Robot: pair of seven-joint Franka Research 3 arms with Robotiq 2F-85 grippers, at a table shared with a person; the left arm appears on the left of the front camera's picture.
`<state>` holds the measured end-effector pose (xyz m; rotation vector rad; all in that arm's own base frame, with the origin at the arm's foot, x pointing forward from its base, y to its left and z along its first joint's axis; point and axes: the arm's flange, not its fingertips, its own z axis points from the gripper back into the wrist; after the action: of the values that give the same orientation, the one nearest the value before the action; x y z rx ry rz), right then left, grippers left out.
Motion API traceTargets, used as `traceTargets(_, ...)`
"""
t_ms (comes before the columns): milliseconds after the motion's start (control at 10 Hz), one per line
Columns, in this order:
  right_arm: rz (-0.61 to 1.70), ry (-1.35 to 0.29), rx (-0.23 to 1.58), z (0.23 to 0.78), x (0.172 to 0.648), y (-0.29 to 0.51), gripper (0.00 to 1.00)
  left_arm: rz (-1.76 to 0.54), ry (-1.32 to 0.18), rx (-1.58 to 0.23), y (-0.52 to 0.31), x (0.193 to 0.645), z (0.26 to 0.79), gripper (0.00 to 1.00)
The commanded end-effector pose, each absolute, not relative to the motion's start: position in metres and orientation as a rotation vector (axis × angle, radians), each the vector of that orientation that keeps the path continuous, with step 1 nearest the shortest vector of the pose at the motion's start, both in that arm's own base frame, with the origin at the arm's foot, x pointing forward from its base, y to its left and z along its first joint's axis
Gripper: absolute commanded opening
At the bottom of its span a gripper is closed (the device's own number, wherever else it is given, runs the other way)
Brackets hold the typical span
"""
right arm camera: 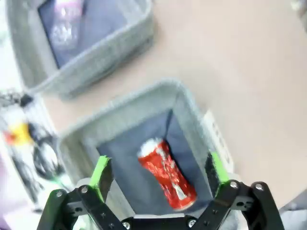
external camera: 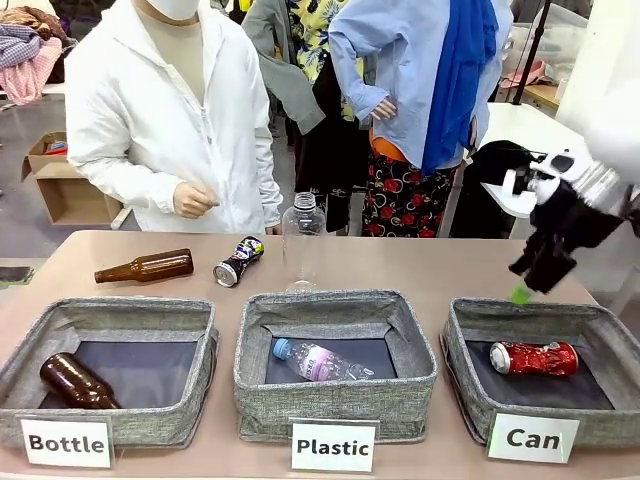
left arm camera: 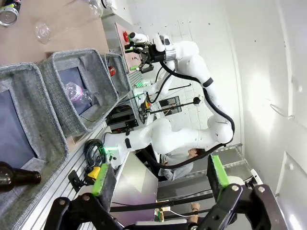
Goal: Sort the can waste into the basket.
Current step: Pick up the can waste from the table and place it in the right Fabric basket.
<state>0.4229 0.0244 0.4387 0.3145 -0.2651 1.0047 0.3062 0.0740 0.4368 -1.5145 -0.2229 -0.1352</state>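
Note:
The shiny red crushed can (external camera: 534,358) lies on the dark bottom of the grey basket (external camera: 470,385) labelled "Can" at the right. In the right wrist view the same red can (right arm camera: 168,174) rests loose inside the basket (right arm camera: 124,112), below my right gripper (right arm camera: 160,173), whose green pads stand wide apart with nothing between them. My right gripper (external camera: 532,280) hovers open above the basket's far rim. The black printed can (external camera: 238,261) lies on the table behind the middle bin. My left gripper (left arm camera: 160,178) is open and holds nothing, off the table's left side.
A "Bottle" bin (external camera: 110,420) at the left holds a brown bottle (external camera: 78,383); a "Plastic" bin (external camera: 335,405) in the middle holds a clear bottle (external camera: 318,361). Another brown bottle (external camera: 146,267) and an upright clear bottle (external camera: 303,240) are on the far table. A person (external camera: 170,120) stands behind.

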Motion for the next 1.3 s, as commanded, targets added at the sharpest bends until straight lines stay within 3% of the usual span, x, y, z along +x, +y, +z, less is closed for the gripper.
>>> traceTargets(0, 0.195, -0.816, 0.807, 0.453, 0.436, 0.015, 1.00, -0.135, -0.220, -1.523, 0.074, 0.305, 0.439, 1.00)
traceTargets(200, -0.060, -0.838, 1.111, 0.453, 0.443, -0.008, 1.00, -0.135, -0.220, -1.523, 0.074, 0.305, 0.439, 1.00)
traceTargets(400, -0.246, -0.847, 1.305, 0.445, 0.448, -0.032, 1.00, -0.135, -0.220, -1.523, 0.074, 0.305, 0.439, 1.00)
traceTargets(700, -0.318, -0.812, 1.509, 0.430, 0.459, -0.055, 1.00, -0.135, -0.220, -1.523, 0.074, 0.305, 0.439, 1.00)
traceTargets(800, 0.124, -0.541, 1.102, 0.438, 0.448, -0.053, 1.00, -0.135, -0.220, -1.523, 0.074, 0.305, 0.439, 1.00)
traceTargets(1200, 0.124, -0.541, 1.102, 0.438, 0.448, -0.053, 1.00, -0.135, -0.220, -1.523, 0.074, 0.305, 0.439, 1.00)
